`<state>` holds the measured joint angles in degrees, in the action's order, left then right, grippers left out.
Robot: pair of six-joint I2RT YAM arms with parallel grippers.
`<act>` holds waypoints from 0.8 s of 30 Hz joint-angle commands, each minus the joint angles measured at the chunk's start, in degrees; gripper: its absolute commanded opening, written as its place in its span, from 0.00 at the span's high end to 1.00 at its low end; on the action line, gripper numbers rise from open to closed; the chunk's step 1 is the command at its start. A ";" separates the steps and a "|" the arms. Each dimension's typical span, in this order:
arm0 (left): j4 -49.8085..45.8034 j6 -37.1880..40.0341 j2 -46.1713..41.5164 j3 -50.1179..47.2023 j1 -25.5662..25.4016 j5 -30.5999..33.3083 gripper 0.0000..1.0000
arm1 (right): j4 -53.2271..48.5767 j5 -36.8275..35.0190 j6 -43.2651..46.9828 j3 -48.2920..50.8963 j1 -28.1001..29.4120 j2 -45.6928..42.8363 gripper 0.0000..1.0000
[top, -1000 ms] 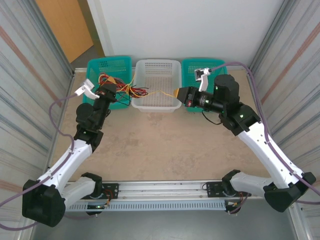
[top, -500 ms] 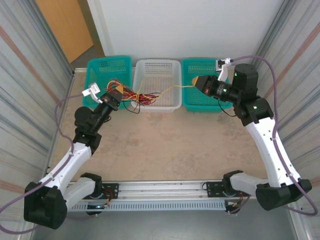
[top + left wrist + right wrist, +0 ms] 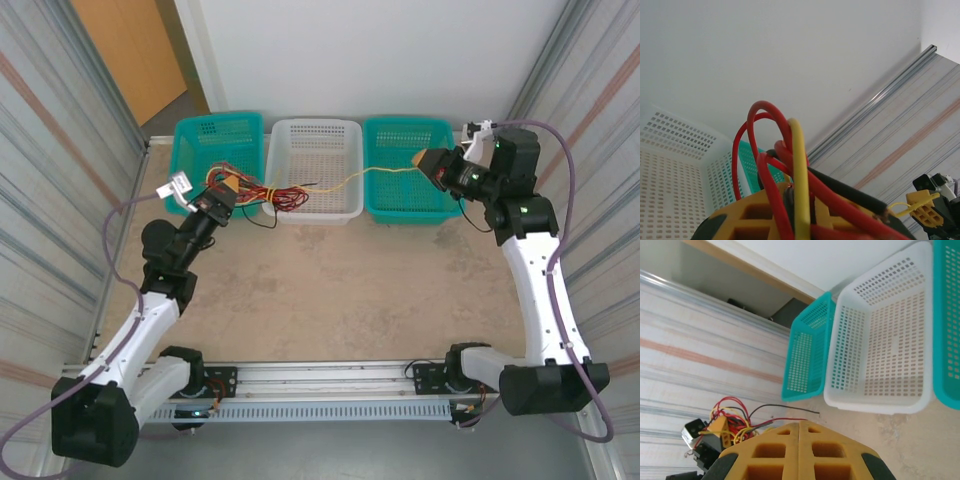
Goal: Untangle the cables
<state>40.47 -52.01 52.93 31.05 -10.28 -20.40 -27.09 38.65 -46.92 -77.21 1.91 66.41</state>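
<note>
The cables (image 3: pixel 268 194), a thin red, yellow and black snarl, hung clamped in the left gripper (image 3: pixel 226 190) beside the white basket (image 3: pixel 318 128), one yellow cable (image 3: pixel 372 171) stretching across into the tightly closed right gripper (image 3: pixel 427 160).

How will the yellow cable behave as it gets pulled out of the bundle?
Probably floppy and light: the yellow cable runs wavy to the right end effector. Likely to snag: it sits among red cables at the left end effector.
</note>
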 commanded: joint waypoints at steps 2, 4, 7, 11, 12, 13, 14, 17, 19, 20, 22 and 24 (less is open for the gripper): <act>0.65 -0.93 -2.13 -1.00 2.69 1.32 1.00 | -0.37 -2.56 0.20 0.45 -4.52 -0.14 1.00; 0.90 -1.40 -2.36 -1.38 3.28 1.26 1.00 | -1.83 -3.04 1.01 0.48 -5.68 -0.03 1.00; 1.43 -2.49 -2.49 -1.82 4.16 1.32 1.00 | -2.44 -2.72 1.30 1.15 -7.37 -0.23 1.00; 1.63 -3.34 -2.54 -2.38 4.86 1.43 1.00 | -3.24 -2.81 2.15 1.88 -9.38 -0.90 1.00; 1.72 -3.44 -2.57 -2.55 5.08 1.42 1.00 | -3.48 -2.78 2.26 1.93 -9.99 -1.02 1.00; 1.79 -3.62 -2.51 -2.66 5.25 1.48 1.00 | -3.57 -2.45 2.33 2.05 -10.83 -1.26 1.00; 1.81 -3.78 -2.57 -2.87 5.36 1.49 1.00 | -3.58 -2.14 2.35 2.15 -11.73 -1.43 1.00; 1.64 -3.89 -2.96 -3.40 5.62 1.74 1.00 | -4.10 -0.99 2.51 2.06 -14.81 -1.88 1.00; 1.25 -4.12 -3.48 -3.92 6.09 2.33 1.00 | -4.11 0.55 2.44 2.06 -17.29 -2.13 1.00; 1.12 -4.22 -3.81 -4.26 6.43 2.60 1.00 | -4.11 1.17 2.35 2.00 -18.50 -2.26 1.00; 0.93 -4.41 -3.89 -4.74 7.23 2.51 1.00 | -4.29 1.52 2.43 1.79 -19.87 -2.57 1.00; 1.01 -4.92 -4.04 -5.35 8.09 2.50 1.00 | -4.29 1.17 2.44 1.63 -20.41 -2.82 1.00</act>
<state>40.51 -56.86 50.19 26.63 -5.41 -23.05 -33.34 44.05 -45.82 -75.42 -15.46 64.82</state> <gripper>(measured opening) 0.149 0.062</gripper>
